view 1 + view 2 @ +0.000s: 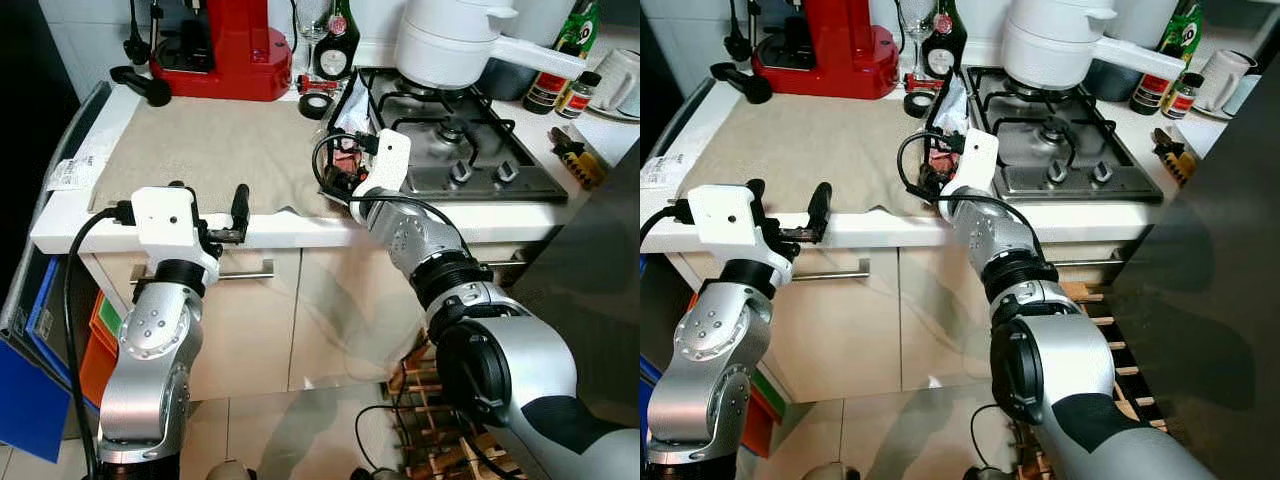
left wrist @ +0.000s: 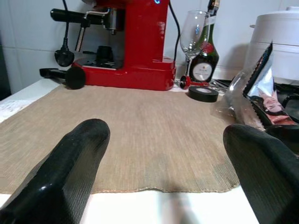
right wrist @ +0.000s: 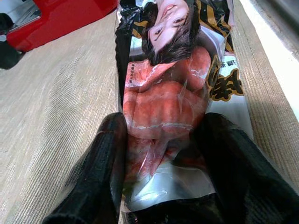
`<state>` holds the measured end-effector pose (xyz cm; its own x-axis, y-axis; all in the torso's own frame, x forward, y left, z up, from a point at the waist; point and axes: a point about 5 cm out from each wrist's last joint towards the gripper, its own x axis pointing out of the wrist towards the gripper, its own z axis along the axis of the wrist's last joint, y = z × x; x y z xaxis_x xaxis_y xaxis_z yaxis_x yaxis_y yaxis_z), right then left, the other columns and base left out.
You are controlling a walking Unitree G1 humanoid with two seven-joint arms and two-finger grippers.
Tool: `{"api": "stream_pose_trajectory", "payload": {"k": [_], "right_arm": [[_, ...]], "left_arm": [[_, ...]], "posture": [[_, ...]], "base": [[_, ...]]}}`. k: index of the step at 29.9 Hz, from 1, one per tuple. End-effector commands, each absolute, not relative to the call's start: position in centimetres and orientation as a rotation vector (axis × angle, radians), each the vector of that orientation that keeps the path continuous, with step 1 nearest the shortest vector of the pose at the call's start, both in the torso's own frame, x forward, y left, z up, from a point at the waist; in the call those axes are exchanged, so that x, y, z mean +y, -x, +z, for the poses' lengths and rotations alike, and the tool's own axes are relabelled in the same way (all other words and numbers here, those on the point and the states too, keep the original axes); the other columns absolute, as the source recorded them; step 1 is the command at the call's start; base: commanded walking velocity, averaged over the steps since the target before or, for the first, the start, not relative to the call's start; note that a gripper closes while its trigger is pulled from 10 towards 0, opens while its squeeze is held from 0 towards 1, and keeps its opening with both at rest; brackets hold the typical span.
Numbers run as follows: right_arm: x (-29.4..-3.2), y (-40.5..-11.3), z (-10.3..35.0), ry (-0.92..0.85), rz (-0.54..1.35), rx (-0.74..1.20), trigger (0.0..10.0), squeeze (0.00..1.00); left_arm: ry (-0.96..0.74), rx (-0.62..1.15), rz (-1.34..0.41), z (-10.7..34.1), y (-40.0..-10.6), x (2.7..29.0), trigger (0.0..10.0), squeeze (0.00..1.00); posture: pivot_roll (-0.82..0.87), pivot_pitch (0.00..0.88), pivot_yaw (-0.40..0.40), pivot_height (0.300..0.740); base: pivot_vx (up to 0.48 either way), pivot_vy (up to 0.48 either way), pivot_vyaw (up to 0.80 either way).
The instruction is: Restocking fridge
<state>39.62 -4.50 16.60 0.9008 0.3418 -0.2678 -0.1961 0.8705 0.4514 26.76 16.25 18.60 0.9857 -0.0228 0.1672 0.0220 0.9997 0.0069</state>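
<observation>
The right gripper (image 3: 161, 161) has its fingers clamped on a slippery sausage packet (image 3: 175, 88) that could slide free when lifted, while the left gripper (image 2: 163, 154) hovers with fingers apart.

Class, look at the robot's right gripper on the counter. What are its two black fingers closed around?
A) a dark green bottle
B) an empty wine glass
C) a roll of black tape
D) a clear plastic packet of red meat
D: the right gripper has its fingers on either side of the clear plastic packet of red meat, pressing it on the beige woven mat.
</observation>
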Motion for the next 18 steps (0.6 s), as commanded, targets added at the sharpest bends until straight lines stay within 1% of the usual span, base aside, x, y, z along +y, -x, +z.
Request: {"api": "stream_pose_trajectory", "payload": {"k": [1,2,4,7,8,9,11,13,18], "right_arm": [[-3.7,-38.5,14.2,-0.399,0.329,0.428,0.0,0.00],[-3.7,-38.5,14.2,-0.399,0.329,0.428,0.0,0.00],[-3.3,-38.7,15.1,-0.393,0.363,0.353,0.0,0.00],[-3.5,-38.8,16.1,-0.354,0.364,0.230,0.0,0.00],[-3.5,-38.8,16.1,-0.354,0.364,0.230,0.0,0.00],[-3.7,-38.9,16.8,-0.333,0.363,0.158,0.0,0.00],[-3.8,-38.9,17.1,-0.318,0.358,0.124,0.0,0.00],[-4.2,-39.0,18.3,-0.267,0.342,0.021,0.0,0.00],[-4.9,-39.0,19.2,-0.238,0.310,-0.064,0.0,0.00]], "left_arm": [[-0.006,-0.176,-0.026,19.0,-27.0,16.0,10.0,0.00],[-0.006,-0.176,-0.026,19.0,-27.0,16.0,10.0,0.00],[-0.017,-0.179,-0.026,19.1,-27.0,15.9,10.0,0.00],[-0.020,-0.176,-0.021,19.1,-27.1,16.0,10.0,0.00],[-0.020,-0.176,-0.021,19.1,-27.1,16.0,10.0,0.00],[-0.022,-0.177,-0.020,19.2,-27.2,15.9,10.0,0.00],[-0.023,-0.177,-0.020,19.2,-27.2,15.9,10.0,0.00],[-0.027,-0.177,-0.019,19.1,-27.3,15.9,10.0,0.00],[-0.041,-0.176,-0.019,19.0,-27.4,15.8,10.0,0.00]], "posture": [[0.21,0.041,-0.076,0.740],[0.21,0.041,-0.076,0.740],[0.21,0.044,-0.075,0.740],[0.21,0.052,-0.074,0.740],[0.21,0.052,-0.074,0.740],[0.21,0.057,-0.074,0.740],[0.20,0.058,-0.074,0.740],[0.20,0.057,-0.076,0.740],[0.20,0.055,-0.080,0.740]], "base": [[0.000,0.000,0.00],[0.000,0.000,0.00],[0.000,0.000,0.00],[0.000,0.000,0.00],[0.000,0.000,0.00],[0.000,0.000,0.00],[0.000,0.000,0.00],[0.000,0.000,0.00],[0.000,0.000,0.00]]}}
